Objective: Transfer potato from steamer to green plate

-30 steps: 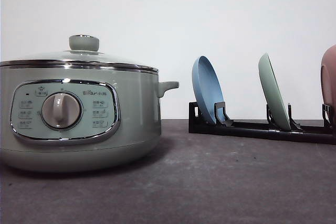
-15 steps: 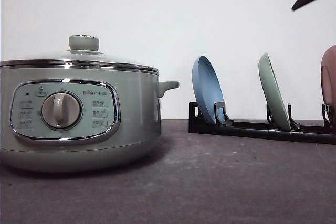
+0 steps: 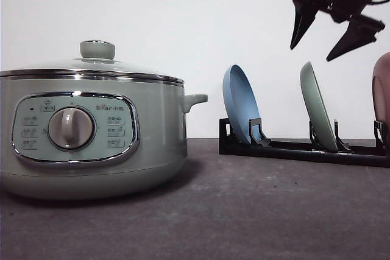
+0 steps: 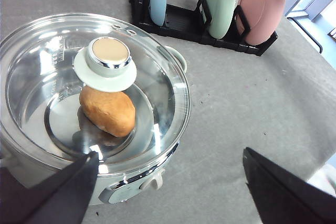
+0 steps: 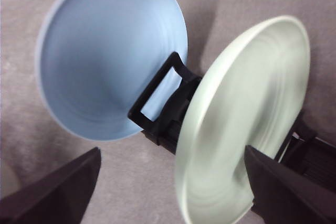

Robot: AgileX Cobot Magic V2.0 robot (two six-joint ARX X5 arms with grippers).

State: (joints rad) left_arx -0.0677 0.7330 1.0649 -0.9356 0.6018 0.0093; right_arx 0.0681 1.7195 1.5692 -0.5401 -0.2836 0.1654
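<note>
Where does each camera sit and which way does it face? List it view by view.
Front view: low at table height, facing forward at the steamer and the rack of plates; the right tool hangs open above the green plate.
Left wrist view: on the left arm, looking down through the glass lid at the potato; open left tool.
Right wrist view: on the right arm, close on the blue plate and green plate.
Shared: all three show the blue and green plates.
</note>
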